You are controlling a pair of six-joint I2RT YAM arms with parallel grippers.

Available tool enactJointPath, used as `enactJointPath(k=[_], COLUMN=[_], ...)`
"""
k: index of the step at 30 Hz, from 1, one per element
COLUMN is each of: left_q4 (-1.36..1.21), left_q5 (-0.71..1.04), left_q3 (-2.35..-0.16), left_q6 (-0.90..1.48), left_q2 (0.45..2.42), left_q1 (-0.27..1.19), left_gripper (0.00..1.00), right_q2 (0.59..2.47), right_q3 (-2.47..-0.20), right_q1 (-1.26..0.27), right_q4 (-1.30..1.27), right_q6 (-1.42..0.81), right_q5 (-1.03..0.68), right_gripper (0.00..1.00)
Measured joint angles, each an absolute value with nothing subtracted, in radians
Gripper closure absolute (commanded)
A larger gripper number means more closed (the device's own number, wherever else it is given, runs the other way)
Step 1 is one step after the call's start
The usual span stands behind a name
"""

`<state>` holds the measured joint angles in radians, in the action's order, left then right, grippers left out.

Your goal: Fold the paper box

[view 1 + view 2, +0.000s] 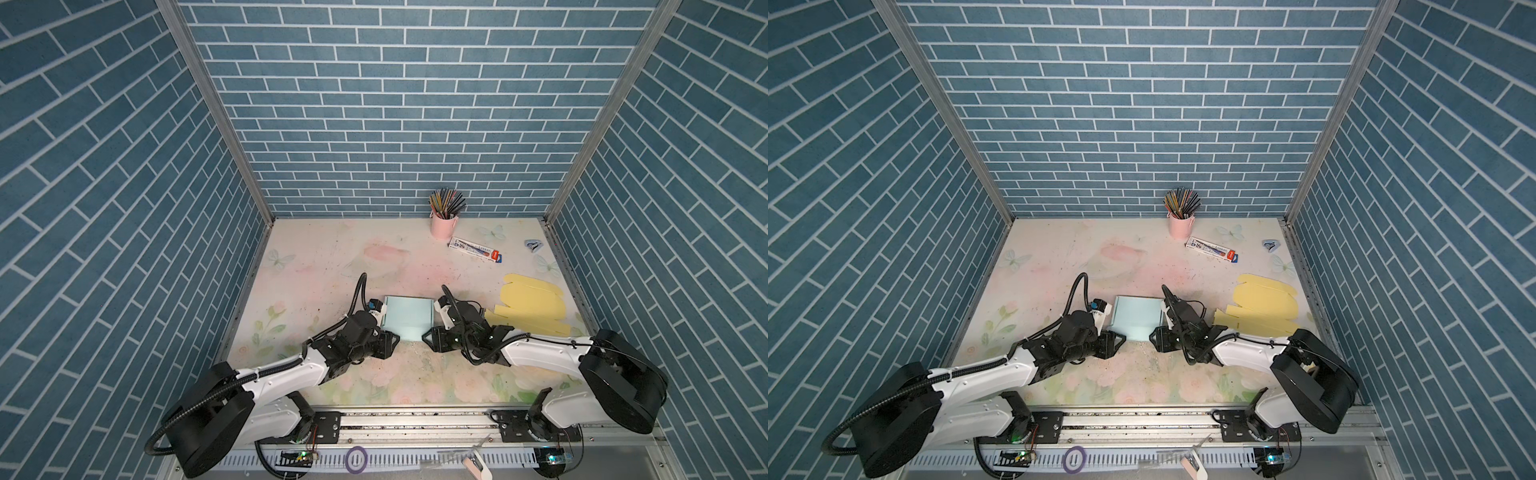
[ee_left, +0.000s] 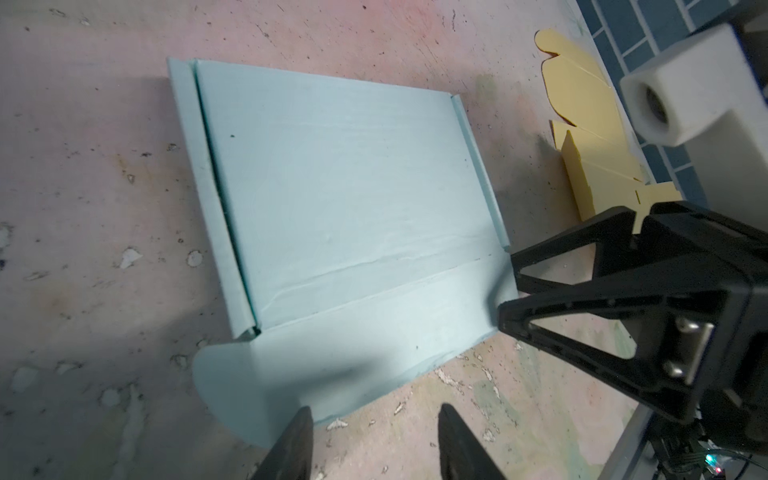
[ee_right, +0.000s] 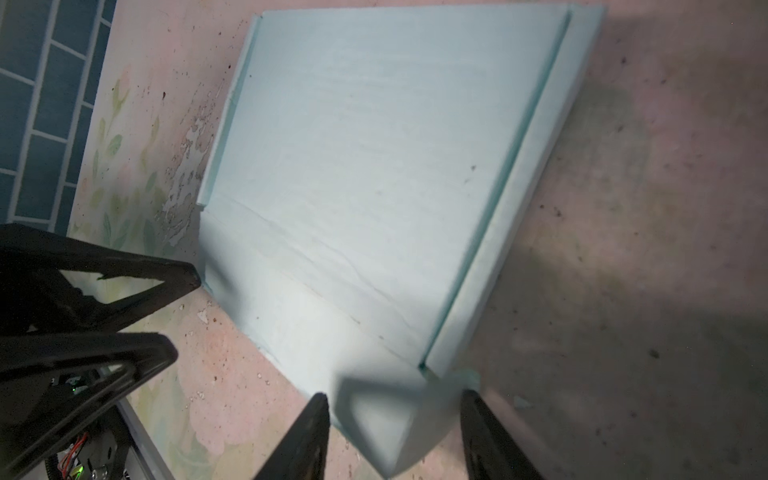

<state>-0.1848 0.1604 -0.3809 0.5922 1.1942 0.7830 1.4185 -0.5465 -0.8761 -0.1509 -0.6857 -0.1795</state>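
- The light blue paper box [image 1: 407, 315] lies nearly flat on the floral table [image 1: 332, 257], front and middle, with narrow side strips folded in.
- The left gripper [image 2: 374, 446] has its fingers apart at the box's rounded near flap [image 2: 249, 386], not clamped on it.
- The right gripper [image 3: 395, 440] has its fingers apart, straddling the raised corner flap [image 3: 386, 419].

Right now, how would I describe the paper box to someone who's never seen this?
On the flowered table, look toward the front, where the left gripper and right gripper nearly meet. The paper box lies at their tips: a pale blue sheet with narrow folded-up side edges. The other cutout, to its right, is yellow.
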Motion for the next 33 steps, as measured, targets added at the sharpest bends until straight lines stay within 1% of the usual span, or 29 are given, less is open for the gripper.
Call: enactJointPath(k=[6, 7, 9, 13, 16, 17, 19, 23, 30, 33], left_q4=[-0.22, -0.219, -0.202, -0.123, -0.057, -0.046, -0.033, -0.03, -0.089, -0.126], left_q5=[0.159, 0.158, 0.151, 0.117, 0.1, 0.101, 0.114, 0.155, 0.235, 0.259], left_q3=[-0.373, -0.373, -0.371, -0.373, -0.387, -0.393, -0.403, -0.423, -0.443, -0.443], left_q6=[0.604, 0.604, 0.602, 0.577, 0.546, 0.535, 0.517, 0.49, 0.478, 0.482], left_q2=[1.216, 1.21, 1.178, 1.066, 1.007, 1.003, 1.019, 1.112, 1.245, 1.276], left_q1=[0.793, 0.793, 0.793, 0.791, 0.761, 0.739, 0.687, 0.621, 0.619, 0.619], left_gripper=[0.51, 0.49, 0.45, 0.39, 0.3, 0.25, 0.21, 0.22, 0.27, 0.32], right_q2=[1.432, 1.433, 1.433, 1.433, 1.433, 1.433, 1.433, 1.433, 1.433, 1.437], right_q3=[-0.558, -0.559, -0.559, -0.559, -0.559, -0.559, -0.559, -0.559, -0.56, -0.562], right_q1=[-0.886, -0.886, -0.886, -0.887, -0.887, -0.887, -0.887, -0.888, -0.889, -0.889], right_q4=[-0.151, -0.152, -0.151, -0.151, -0.151, -0.151, -0.151, -0.151, -0.154, -0.16], right_q6=[-0.688, -0.69, -0.694, -0.7, -0.702, -0.702, -0.702, -0.703, -0.703, -0.703], right_q5=[-0.176, -0.174, -0.169, -0.163, -0.161, -0.161, -0.161, -0.161, -0.161, -0.162], right_gripper=[0.5, 0.5, 0.5, 0.5, 0.5, 0.5, 0.5, 0.5, 0.5, 0.5])
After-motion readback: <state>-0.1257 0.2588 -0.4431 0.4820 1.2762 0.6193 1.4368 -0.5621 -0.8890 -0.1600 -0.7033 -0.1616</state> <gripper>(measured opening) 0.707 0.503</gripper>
